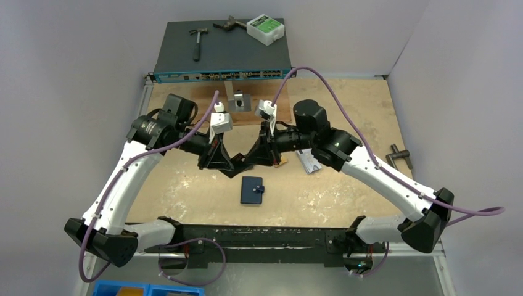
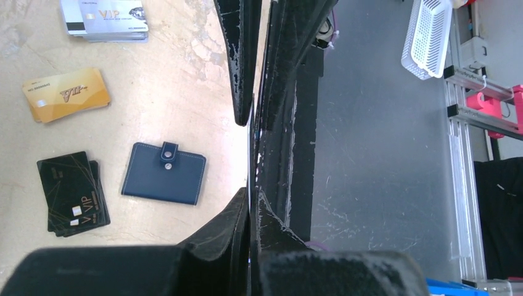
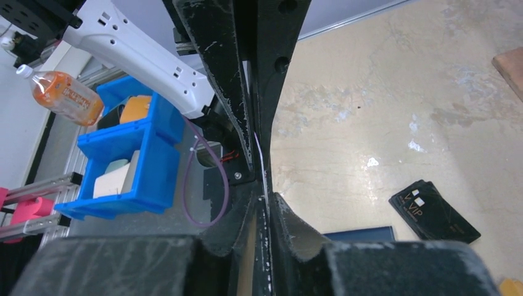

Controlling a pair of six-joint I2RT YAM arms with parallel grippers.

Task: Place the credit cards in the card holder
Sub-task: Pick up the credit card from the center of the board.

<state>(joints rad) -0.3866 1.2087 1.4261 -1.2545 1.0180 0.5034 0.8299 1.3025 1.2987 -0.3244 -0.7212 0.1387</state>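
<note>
One edge-on card, left tool, right tool (both clamping it), card holder apart.

"VIP" on the black cards, on the orange-gold card — and the silver-grey card

- Your left gripper and right gripper meet tip to tip, both pinching one card edge-on; no passage between them.
- Narrow gap between holder and black cards.
- Bare table between gold cards and silver cards.
</note>
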